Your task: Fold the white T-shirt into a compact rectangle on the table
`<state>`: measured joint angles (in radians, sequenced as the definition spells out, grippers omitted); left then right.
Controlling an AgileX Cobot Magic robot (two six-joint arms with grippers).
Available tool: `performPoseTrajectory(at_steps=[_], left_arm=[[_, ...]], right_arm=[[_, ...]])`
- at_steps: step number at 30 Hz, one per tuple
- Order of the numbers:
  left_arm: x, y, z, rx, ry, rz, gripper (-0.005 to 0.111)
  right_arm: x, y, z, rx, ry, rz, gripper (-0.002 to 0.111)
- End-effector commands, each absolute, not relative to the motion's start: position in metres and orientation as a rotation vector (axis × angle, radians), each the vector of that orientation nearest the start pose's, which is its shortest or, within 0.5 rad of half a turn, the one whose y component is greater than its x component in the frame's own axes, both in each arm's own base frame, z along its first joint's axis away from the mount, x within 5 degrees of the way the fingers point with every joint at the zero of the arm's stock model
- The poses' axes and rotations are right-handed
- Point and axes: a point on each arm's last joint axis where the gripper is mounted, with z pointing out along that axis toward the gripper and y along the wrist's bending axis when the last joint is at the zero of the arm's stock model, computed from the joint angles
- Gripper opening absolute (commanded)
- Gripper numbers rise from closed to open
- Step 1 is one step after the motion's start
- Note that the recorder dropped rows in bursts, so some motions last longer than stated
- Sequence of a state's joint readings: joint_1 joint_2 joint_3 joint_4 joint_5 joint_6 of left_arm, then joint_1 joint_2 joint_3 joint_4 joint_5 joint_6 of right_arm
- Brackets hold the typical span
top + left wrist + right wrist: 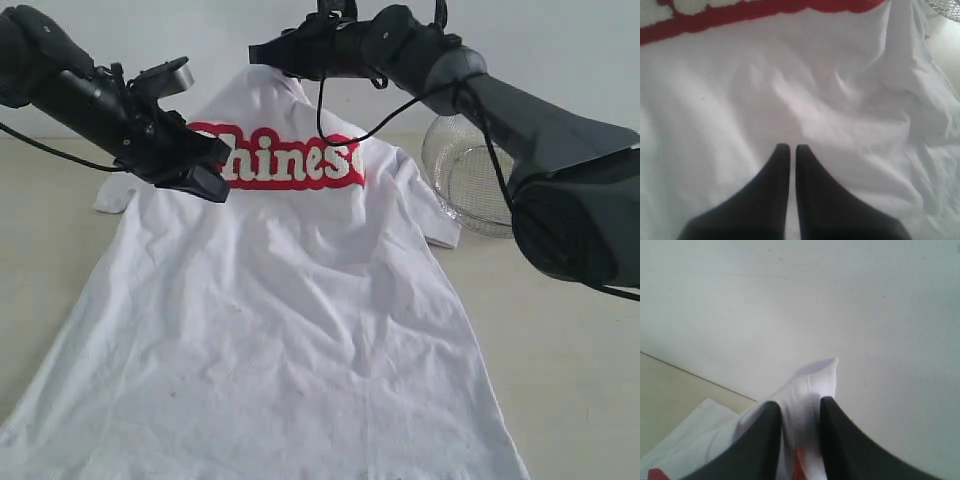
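The white T-shirt [290, 320] hangs from its collar and spreads down over the table [560, 340], with the red-outlined lettering [295, 160] facing out. My right gripper [262, 52] is raised at the top and opening around the collar; in the right wrist view [799, 407] white cloth [812, 385] bunches between its fingers, with a bit of the orange tag [800, 465] below. My left gripper [215, 175] hovers in front of the left end of the lettering, shut and empty. In the left wrist view [789, 148] its tips point at wrinkled white fabric [850, 100].
A round wire-mesh basket [468, 175] stands on the table to the right of the shirt, behind the right arm [540, 130]. A pale wall [560, 50] closes off the far side. The shirt's left sleeve [115, 195] lies flat on the table.
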<state>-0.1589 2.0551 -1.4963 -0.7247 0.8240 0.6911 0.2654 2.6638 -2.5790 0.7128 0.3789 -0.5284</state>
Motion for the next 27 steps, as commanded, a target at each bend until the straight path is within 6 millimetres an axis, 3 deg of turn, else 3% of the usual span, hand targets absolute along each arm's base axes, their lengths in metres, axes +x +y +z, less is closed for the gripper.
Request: performPoseTrajectory(at_steps=[1,3,4,10,15,19,24,27], left_arm=[[0.422,-0.11,0.19,0.537,2.585,-0.619,0.005],[0.422,-0.11,0.19,0.534,2.587,-0.619,0.005],[0.422,-0.11,0.19,0.534,2.587,-0.619,0.005],[0.422,-0.11,0.19,0.532,2.585,-0.616,0.005],[0.42,-0.107,0.187,0.549,2.624,-0.582,0.005],[0.414,-0.101,0.183,0.571,2.72,-0.502,0.005],[0.401,-0.097,0.166,0.612,2.829,-0.408,0.005],[0.392,-0.103,0.149,0.682,2.892,-0.324,0.005]], right_arm=[[0.583,0.159,0.22,-0.153,1.864,0.556,0.047],[0.582,0.159,0.219,-0.161,1.883,0.567,0.063],[0.582,0.16,0.218,-0.167,1.892,0.572,0.065],[0.581,0.157,0.216,-0.126,1.935,0.624,0.063],[0.581,0.121,0.238,-0.031,1.962,0.666,0.061],[0.572,0.086,0.258,-0.077,2.053,0.678,0.038],[0.56,0.048,0.253,-0.097,2.237,0.74,-0.001],[0.555,0.04,0.251,-0.118,2.302,0.77,0.0]])
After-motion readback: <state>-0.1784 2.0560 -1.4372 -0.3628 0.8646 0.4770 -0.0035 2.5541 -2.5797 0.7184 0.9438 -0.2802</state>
